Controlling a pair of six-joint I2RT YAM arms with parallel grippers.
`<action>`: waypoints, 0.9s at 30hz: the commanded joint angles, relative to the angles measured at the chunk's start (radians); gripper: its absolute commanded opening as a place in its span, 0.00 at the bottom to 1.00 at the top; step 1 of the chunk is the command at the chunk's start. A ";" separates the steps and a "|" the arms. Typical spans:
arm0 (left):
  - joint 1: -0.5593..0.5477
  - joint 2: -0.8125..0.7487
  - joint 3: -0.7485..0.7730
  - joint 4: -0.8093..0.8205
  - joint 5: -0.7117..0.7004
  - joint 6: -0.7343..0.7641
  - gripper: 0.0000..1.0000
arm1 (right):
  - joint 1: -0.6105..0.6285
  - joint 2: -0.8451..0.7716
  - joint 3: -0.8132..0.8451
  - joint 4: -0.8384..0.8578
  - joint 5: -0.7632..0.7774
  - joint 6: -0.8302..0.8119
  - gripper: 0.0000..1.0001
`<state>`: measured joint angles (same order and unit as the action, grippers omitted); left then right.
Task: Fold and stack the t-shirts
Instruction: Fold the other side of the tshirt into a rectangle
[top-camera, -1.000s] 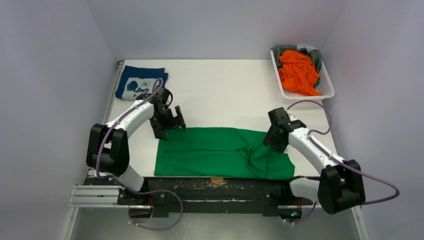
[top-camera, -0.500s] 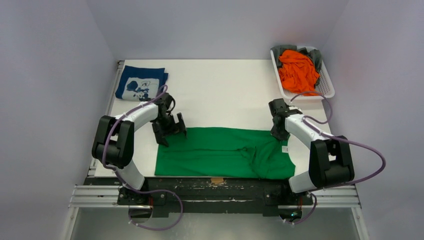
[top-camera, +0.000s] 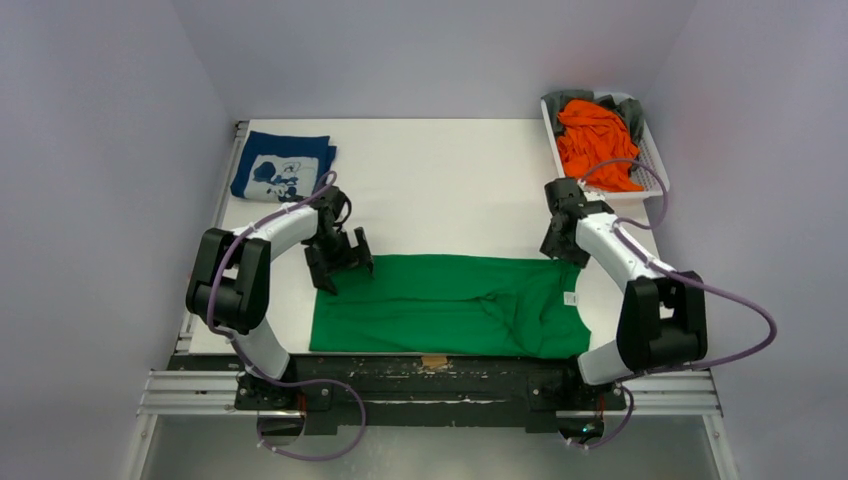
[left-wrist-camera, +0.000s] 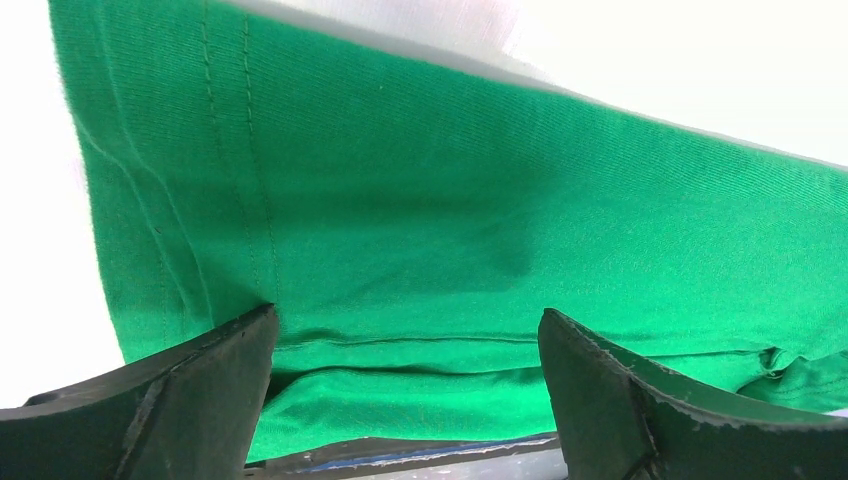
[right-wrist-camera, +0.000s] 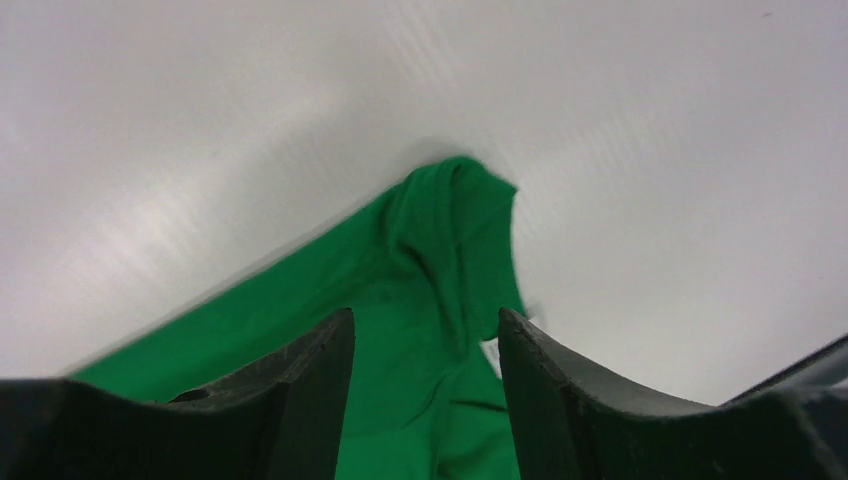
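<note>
Green t-shirt (top-camera: 430, 305) is lying spread out as a long band along the near edge of the white surface (top-camera: 450, 190). Its hem end is pointing toward the left arm and its collar end, with a small white label, toward the right arm, and a few folds are bunching in its right half. At the shirt's far left corner the left end effector (top-camera: 338, 266) is sitting with its fingers spread wide. The left wrist view is showing the stitched hem running between them with nothing pinched. At the far right corner the right end effector (top-camera: 556, 248) is hanging with its fingers parted a moderate way, and a rumpled tip of green cloth is lying on the surface just beyond them, not gripped. A navy t-shirt (top-camera: 283, 166) with white print is resting folded at the far left corner, well apart from the green one. An orange t-shirt (top-camera: 595, 140) is lying crumpled over a grey t-shirt (top-camera: 632, 118) in a white basket (top-camera: 655, 178) at the far right corner.
</note>
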<state>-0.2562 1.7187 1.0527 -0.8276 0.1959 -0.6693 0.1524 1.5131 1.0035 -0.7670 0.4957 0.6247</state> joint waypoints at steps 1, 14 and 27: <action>-0.003 -0.010 0.010 -0.007 -0.048 0.013 1.00 | 0.034 -0.160 -0.037 0.039 -0.341 -0.080 0.53; -0.003 -0.058 0.000 -0.020 -0.069 0.006 1.00 | 0.279 -0.208 -0.200 0.161 -0.656 -0.078 0.53; -0.003 -0.081 0.004 -0.028 -0.080 0.007 1.00 | 0.493 -0.152 -0.198 0.115 -0.832 -0.174 0.54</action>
<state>-0.2565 1.6768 1.0508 -0.8471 0.1287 -0.6693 0.5812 1.3560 0.7959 -0.6140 -0.2470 0.5144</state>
